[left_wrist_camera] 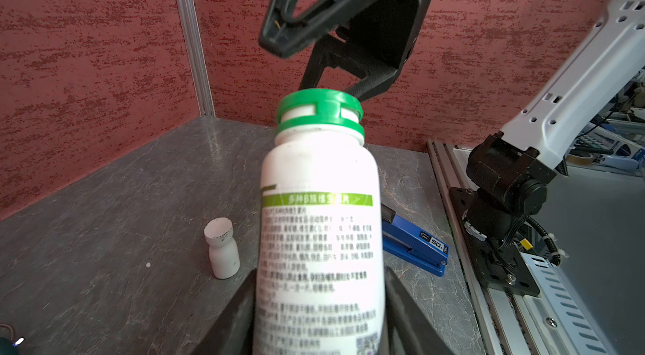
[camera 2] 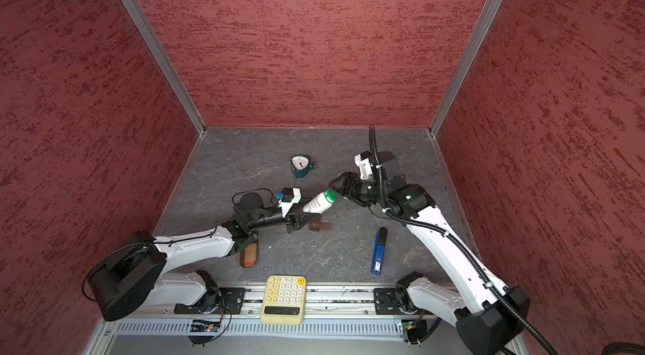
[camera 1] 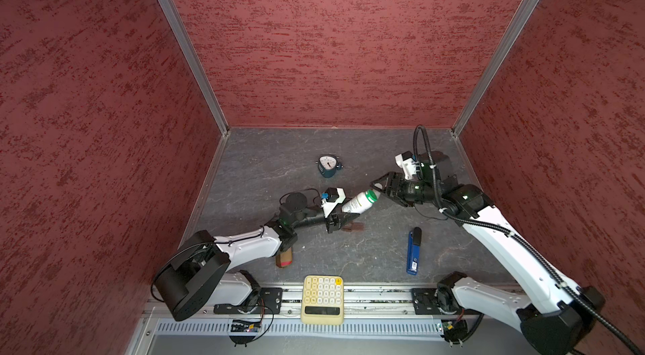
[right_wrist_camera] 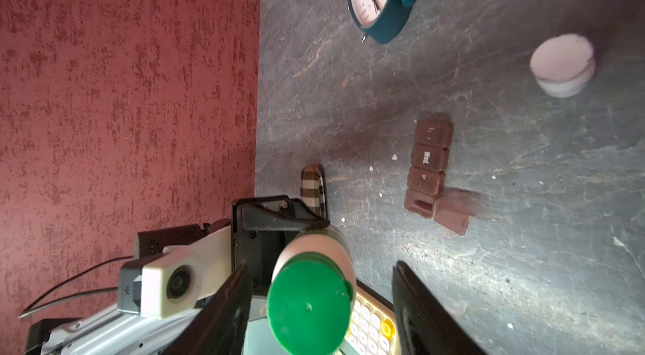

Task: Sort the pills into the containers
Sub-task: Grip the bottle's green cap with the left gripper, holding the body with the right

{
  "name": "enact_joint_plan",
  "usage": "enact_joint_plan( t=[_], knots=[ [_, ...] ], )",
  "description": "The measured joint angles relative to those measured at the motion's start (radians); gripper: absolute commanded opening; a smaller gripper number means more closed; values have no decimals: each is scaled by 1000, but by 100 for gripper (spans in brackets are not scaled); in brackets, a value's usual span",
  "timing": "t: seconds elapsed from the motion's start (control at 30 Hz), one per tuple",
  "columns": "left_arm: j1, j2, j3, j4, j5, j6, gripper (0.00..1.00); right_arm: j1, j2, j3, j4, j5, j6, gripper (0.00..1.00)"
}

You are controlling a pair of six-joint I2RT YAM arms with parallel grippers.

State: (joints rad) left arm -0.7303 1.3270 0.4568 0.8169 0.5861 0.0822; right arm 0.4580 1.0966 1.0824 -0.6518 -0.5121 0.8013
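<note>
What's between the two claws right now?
The white bottle with a green cap: the left claw grips its body, the right claw stands open facing the cap. Both wrist views show it.

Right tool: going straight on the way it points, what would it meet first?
The green cap of the white plastic labelled bottle that the left tool holds. The right tool is open, its fingers flanking the cap in the right wrist view; contact depth is unclear.

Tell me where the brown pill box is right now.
In both top views the brown pill box lies on the table near the middle, right by the left hand gripping the green-capped bottle, with the blue stapler to its right.
</note>
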Motion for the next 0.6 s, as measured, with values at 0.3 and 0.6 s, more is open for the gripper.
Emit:
enact_joint_plan(
  t=[0.3, 0.6],
  knots=[
    [7, -2, -1, -24, 32, -7, 0, -5, 9, -44, 45, -166, -6, 61],
    [15, -6, -1, -25, 55, -12, 0, -9, 9, -44, 37, -206, -39, 61]
  ],
)
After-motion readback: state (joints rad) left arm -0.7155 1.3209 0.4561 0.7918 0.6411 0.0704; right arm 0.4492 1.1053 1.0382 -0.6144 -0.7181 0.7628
